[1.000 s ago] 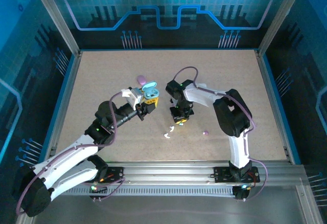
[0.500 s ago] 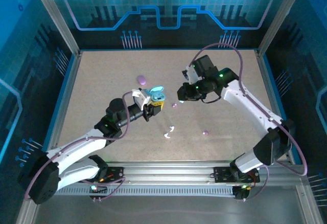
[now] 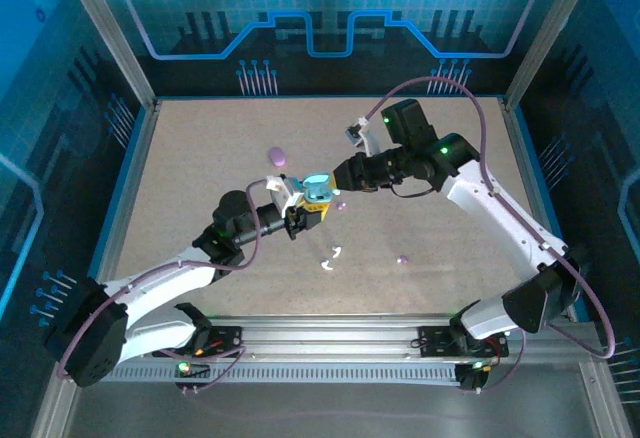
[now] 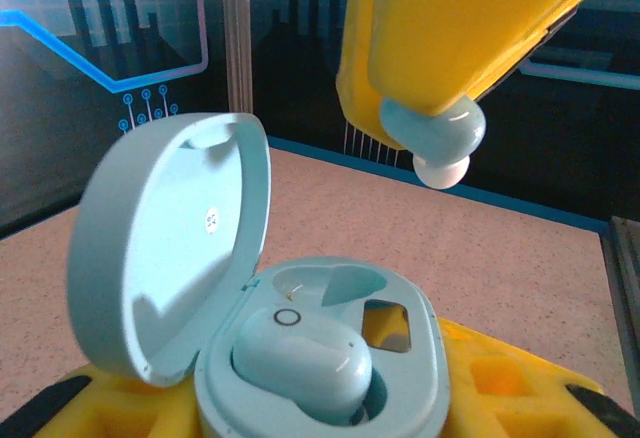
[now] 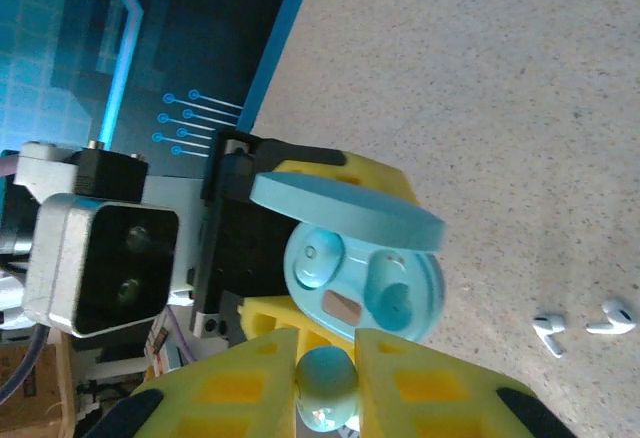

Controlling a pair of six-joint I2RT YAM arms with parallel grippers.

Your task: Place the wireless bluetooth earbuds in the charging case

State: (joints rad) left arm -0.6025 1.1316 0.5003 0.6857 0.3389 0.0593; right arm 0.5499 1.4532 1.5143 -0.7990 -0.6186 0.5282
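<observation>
Nearby, white earbuds [image 3: 327,264] and purple case [image 3: 277,156]

Bright even light, soft shadows

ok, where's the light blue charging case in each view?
Top external: charging case mid-table, in the left gripper, lid open.
Left wrist: bottom centre, lid standing up at left.
Right wrist: centre, lid toward the top.
Shared landmark: the light blue earbud pinched in the right gripper; upper right in the left wrist view, bottom centre in the right wrist view.
</observation>
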